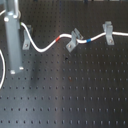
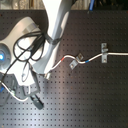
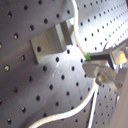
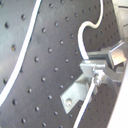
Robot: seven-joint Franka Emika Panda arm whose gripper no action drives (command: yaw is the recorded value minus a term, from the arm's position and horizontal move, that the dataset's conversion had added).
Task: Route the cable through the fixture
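Note:
The white cable [image 1: 44, 49] runs across the black perforated board in both exterior views. Its red band [image 1: 58, 37] lies just before the middle fixture [image 1: 74, 39], and its blue band [image 1: 88, 40] just past it. From there the cable passes the right fixture [image 1: 107, 31] to the first exterior view's right edge. A third fixture [image 1: 26, 33] stands beside my gripper [image 1: 15, 55]. In the first wrist view my gripper [image 3: 95, 67] is shut on the cable [image 3: 76, 37] right next to that fixture [image 3: 50, 42]. The second wrist view shows the same grip [image 4: 95, 73].
A loose stretch of cable [image 1: 2, 65] curves at the first exterior view's left edge. The white arm [image 2: 52, 30] with black hoses hides the left part of the board in the second exterior view. Bare perforated board [image 1: 75, 95] lies below the fixtures.

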